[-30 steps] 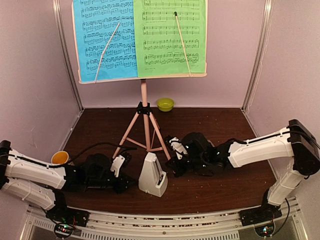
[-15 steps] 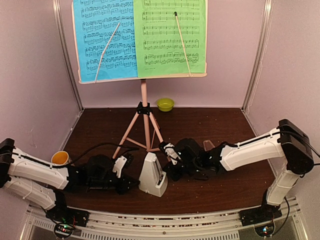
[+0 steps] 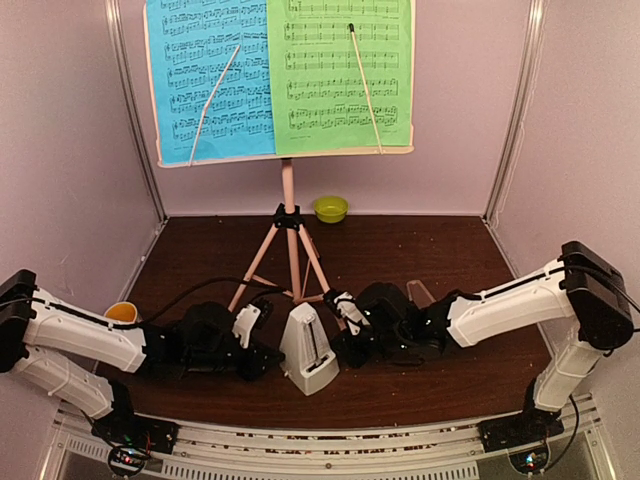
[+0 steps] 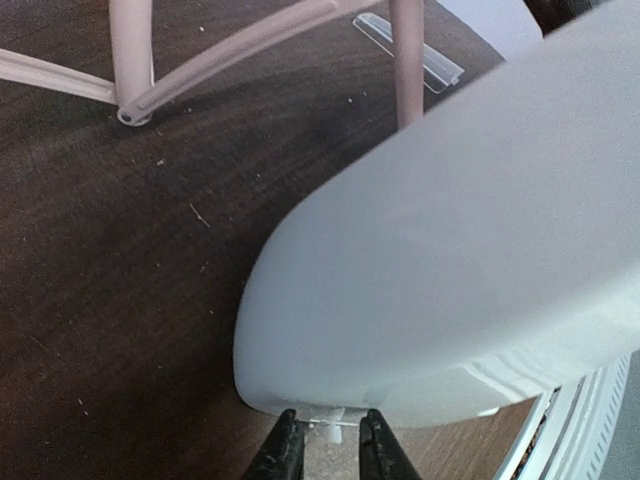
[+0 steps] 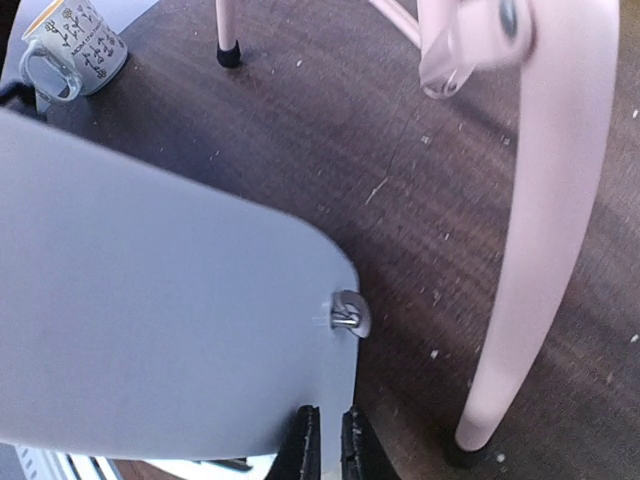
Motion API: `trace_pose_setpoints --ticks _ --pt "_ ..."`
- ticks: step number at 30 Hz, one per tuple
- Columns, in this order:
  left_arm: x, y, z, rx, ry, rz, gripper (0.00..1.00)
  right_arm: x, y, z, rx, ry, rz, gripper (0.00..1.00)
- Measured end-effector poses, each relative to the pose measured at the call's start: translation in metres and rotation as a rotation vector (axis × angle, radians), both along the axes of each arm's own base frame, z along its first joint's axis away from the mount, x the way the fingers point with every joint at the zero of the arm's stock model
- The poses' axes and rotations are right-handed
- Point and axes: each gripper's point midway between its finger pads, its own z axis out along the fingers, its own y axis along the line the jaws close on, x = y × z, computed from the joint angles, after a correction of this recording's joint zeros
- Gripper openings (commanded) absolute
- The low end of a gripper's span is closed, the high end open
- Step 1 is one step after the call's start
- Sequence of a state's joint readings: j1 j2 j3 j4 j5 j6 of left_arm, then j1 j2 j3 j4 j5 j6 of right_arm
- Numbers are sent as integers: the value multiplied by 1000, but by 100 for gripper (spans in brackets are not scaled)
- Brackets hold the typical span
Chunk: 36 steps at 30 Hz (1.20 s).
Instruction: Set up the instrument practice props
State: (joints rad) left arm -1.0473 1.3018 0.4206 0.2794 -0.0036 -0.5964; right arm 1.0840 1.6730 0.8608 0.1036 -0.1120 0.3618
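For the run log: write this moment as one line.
metronome: upright beside music stand | left gripper: open around its small tab | right gripper: shut, at its opposite side

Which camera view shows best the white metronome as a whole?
The top external view: the metronome stands whole there, a white pyramid near the stand's legs. The left wrist view shows only a curved white side; the right wrist view, a flat side with a small metal key.

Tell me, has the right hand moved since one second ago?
Yes. In the top view the right hand has moved slightly down.
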Motion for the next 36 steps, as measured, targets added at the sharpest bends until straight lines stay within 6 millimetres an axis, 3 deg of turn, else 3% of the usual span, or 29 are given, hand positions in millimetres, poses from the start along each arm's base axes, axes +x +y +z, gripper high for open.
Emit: trace_pose_setpoints --ticks 9,14,19,20,22,27,33,36 --pt "25 15 13 3 -46 78 28 -34 13 -3 57 85 51 16" --pt "26 17 22 -3 -79 69 32 -45 6 13 118 87 53 42" --pt "26 17 24 0 -88 60 33 -46 -5 36 213 55 24 64" --pt "26 17 24 0 -89 58 33 -46 -5 40 224 50 20 72" --pt "25 16 24 -1 -88 54 34 -45 -2 49 253 24 14 79" --pt "25 16 21 3 -83 48 34 -51 13 72 292 -39 35 80" --pt "25 16 17 12 -77 49 34 -45 44 117 364 -129 23 73" --pt "25 16 16 15 -75 49 34 -38 53 121 360 -153 -2 70"
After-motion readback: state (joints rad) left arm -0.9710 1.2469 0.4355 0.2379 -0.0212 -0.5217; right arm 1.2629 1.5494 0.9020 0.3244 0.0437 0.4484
